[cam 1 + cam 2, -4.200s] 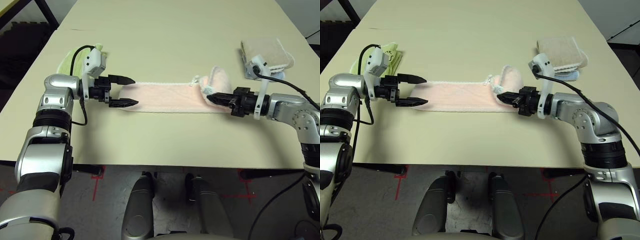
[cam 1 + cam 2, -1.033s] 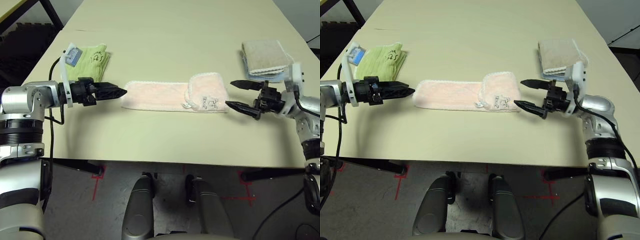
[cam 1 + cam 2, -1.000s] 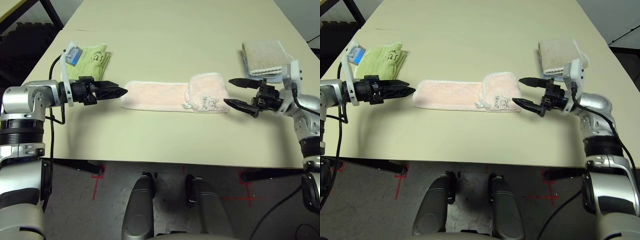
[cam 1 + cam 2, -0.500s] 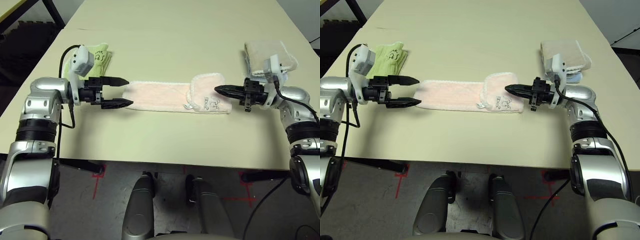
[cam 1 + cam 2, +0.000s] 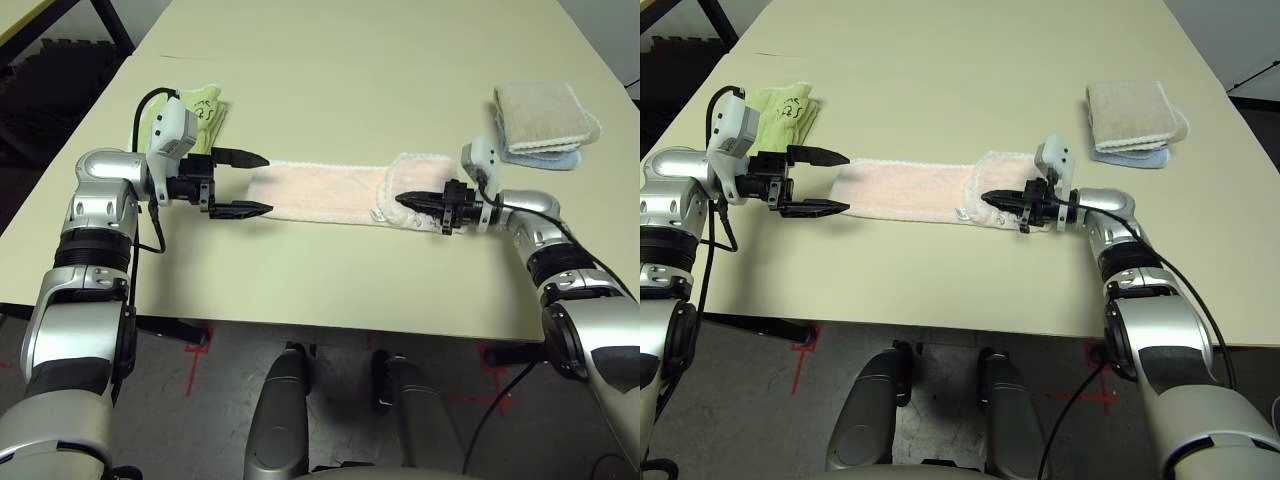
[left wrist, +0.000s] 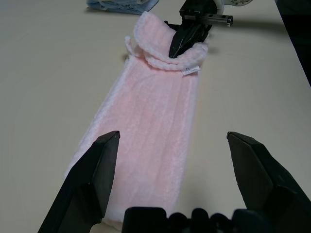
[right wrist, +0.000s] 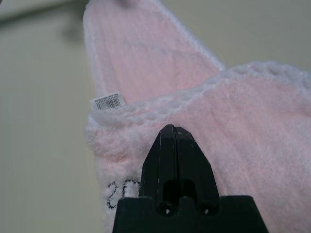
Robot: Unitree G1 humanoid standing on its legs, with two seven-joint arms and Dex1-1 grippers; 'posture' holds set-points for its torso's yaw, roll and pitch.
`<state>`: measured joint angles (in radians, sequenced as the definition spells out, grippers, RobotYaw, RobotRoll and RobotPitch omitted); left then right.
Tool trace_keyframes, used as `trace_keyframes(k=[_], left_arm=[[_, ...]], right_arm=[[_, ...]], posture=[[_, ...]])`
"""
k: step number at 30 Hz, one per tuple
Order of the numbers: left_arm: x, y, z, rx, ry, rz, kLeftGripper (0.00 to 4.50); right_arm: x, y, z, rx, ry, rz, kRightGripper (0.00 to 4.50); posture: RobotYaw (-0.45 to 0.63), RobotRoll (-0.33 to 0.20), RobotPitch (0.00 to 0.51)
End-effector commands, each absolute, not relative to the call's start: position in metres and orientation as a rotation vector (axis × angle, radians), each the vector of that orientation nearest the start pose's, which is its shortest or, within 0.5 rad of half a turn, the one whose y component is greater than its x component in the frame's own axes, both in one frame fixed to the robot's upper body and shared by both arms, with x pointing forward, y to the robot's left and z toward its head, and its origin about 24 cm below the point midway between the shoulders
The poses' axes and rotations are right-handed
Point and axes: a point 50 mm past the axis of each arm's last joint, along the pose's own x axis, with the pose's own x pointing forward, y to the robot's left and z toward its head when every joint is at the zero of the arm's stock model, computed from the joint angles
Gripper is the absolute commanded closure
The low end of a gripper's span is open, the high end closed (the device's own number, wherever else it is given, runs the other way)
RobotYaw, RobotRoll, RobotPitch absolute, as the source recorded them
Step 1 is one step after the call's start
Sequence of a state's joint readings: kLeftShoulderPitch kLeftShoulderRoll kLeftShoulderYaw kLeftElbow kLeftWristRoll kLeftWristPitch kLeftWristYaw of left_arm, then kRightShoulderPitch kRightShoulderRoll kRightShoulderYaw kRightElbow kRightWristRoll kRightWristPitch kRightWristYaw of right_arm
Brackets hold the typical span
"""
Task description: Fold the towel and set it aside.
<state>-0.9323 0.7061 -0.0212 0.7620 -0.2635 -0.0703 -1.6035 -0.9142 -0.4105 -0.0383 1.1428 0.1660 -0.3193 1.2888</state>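
The towel point(image 5: 320, 190) is a pale pink strip lying across the table, its right end folded back over itself into a flap point(image 5: 425, 178). A small white tag point(image 7: 107, 102) sticks out at the flap's edge. My left gripper point(image 5: 265, 185) is open at the towel's left end, one finger on each side of its short edge point(image 6: 112, 213). The fingers sit well above the table and hold nothing. My right gripper point(image 5: 402, 200) is shut, its joined tips point(image 7: 173, 130) lying on top of the folded flap and pointing toward the left arm, with no cloth visibly between them.
A light green towel point(image 5: 205, 105) lies behind the left gripper near the table's left edge. A beige towel stacked on a blue one point(image 5: 540, 115) sits at the back right. Bare tabletop lies behind and in front of the pink strip, and the front edge point(image 5: 330, 325) is close.
The right gripper has shut and moved left from beyond the towel's right end onto the folded flap. The left gripper has barely moved at the towel's left end, fingers still straddling its edge.
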Motion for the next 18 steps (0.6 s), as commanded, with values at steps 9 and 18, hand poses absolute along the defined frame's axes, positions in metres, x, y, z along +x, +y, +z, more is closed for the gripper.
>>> trace_keyframes(k=[9, 18], left_arm=[[0.345, 0.238, 0.216, 0.492, 0.0, -1.322, 0.0], [0.344, 0.236, 0.216, 0.488, -0.002, -1.327, 0.0]], right_arm=[[0.379, -0.205, 0.169, -0.041, -0.184, 0.989, 4.48], [0.395, -0.188, 0.143, -0.055, -0.004, 0.733, 4.48]], posture=[[0.17, 0.0, 0.232], [0.2, 0.0, 0.239]])
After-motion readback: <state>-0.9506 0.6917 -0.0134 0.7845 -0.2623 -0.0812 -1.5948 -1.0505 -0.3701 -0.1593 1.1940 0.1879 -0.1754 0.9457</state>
